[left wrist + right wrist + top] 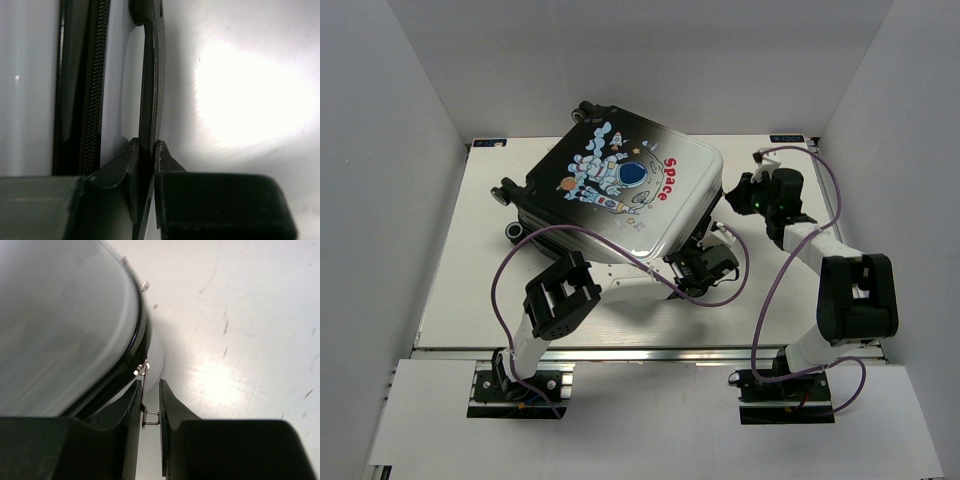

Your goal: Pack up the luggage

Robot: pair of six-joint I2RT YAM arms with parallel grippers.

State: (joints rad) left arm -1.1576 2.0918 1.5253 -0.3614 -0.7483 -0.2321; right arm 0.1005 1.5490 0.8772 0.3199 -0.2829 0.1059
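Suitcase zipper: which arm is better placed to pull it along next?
Right. The right fingers pinch the metal zipper pull at the suitcase rim; the left fingers clamp only a black handle, likely steadying it.

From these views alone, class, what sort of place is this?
Probably a robotics lab cell: left arm and right arm bolted at a white table edge, plain white panels boxing it in, a printed suitcase on it.
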